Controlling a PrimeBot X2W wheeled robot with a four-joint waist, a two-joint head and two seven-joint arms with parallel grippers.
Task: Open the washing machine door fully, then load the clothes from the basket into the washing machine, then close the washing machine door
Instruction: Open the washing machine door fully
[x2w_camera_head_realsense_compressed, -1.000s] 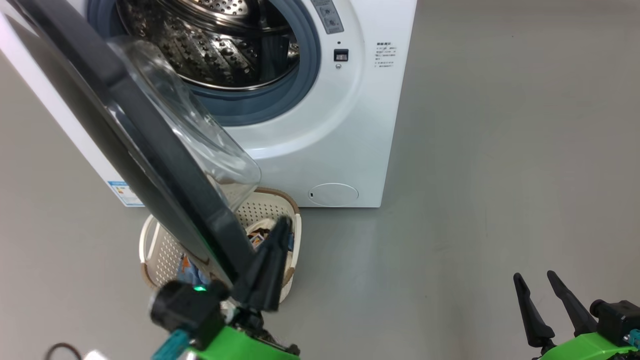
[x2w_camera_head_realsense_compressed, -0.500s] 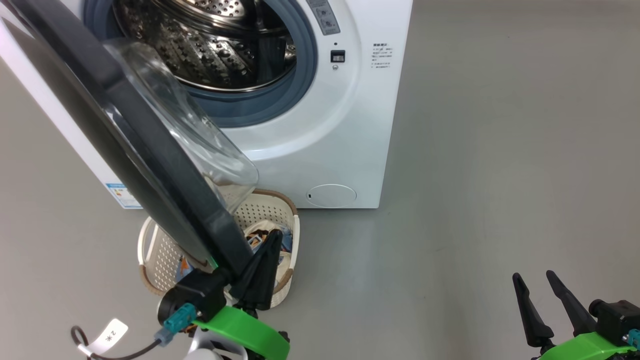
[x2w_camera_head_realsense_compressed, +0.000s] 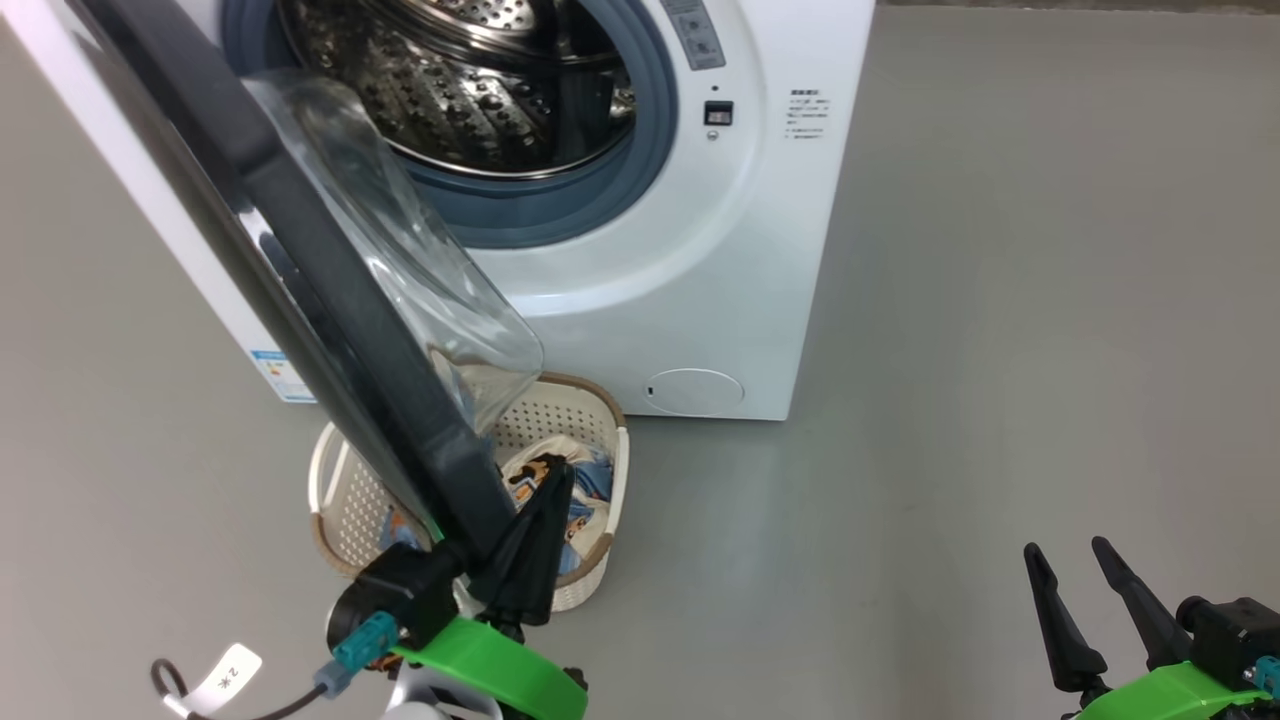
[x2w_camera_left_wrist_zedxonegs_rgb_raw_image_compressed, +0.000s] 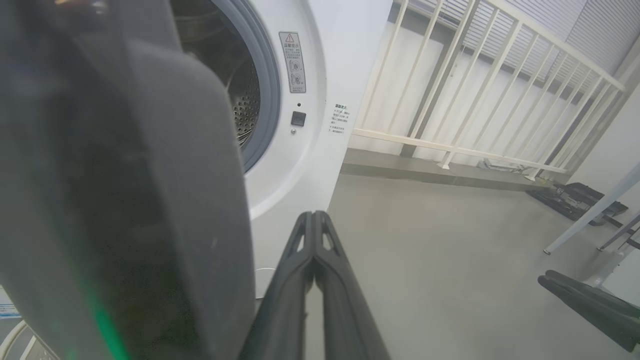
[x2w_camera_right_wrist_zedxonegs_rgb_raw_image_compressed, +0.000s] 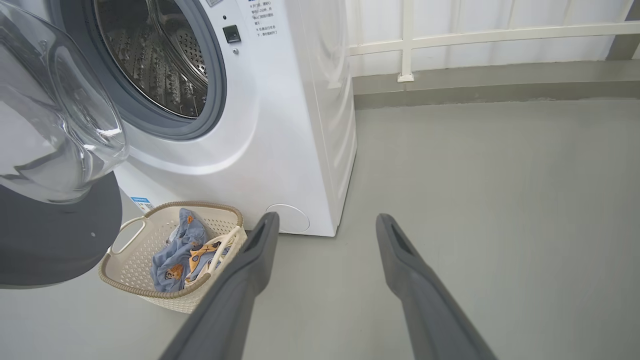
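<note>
The washing machine (x2w_camera_head_realsense_compressed: 700, 300) stands with its steel drum (x2w_camera_head_realsense_compressed: 470, 90) exposed. The washing machine door (x2w_camera_head_realsense_compressed: 330, 300) hangs open to the left, its black rim and glass bowl (x2w_camera_head_realsense_compressed: 420, 270) slanting over the basket (x2w_camera_head_realsense_compressed: 612, 420) on the floor. The clothes (x2w_camera_head_realsense_compressed: 585, 490), light blue and cream, lie in the basket. My left gripper (x2w_camera_head_realsense_compressed: 556, 482) is shut and empty, pressed close along the door's lower edge above the basket; the door rim (x2w_camera_left_wrist_zedxonegs_rgb_raw_image_compressed: 150, 200) looms left of its closed fingers (x2w_camera_left_wrist_zedxonegs_rgb_raw_image_compressed: 320, 260). My right gripper (x2w_camera_head_realsense_compressed: 1065, 552) stands open and empty at the lower right, far from the basket (x2w_camera_right_wrist_zedxonegs_rgb_raw_image_compressed: 135, 280) and the clothes (x2w_camera_right_wrist_zedxonegs_rgb_raw_image_compressed: 175, 250).
Grey floor spreads right of the machine. A white railing (x2w_camera_left_wrist_zedxonegs_rgb_raw_image_compressed: 450, 100) runs behind it, and table legs (x2w_camera_left_wrist_zedxonegs_rgb_raw_image_compressed: 590, 220) and a dark case (x2w_camera_left_wrist_zedxonegs_rgb_raw_image_compressed: 575, 197) stand farther right. A cable with a tag (x2w_camera_head_realsense_compressed: 225, 670) hangs by my left wrist.
The head camera has moved, shifting the whole picture right. My left gripper has drawn back and lower along the door's edge, and the door stands slightly wider. The right gripper has not moved.
</note>
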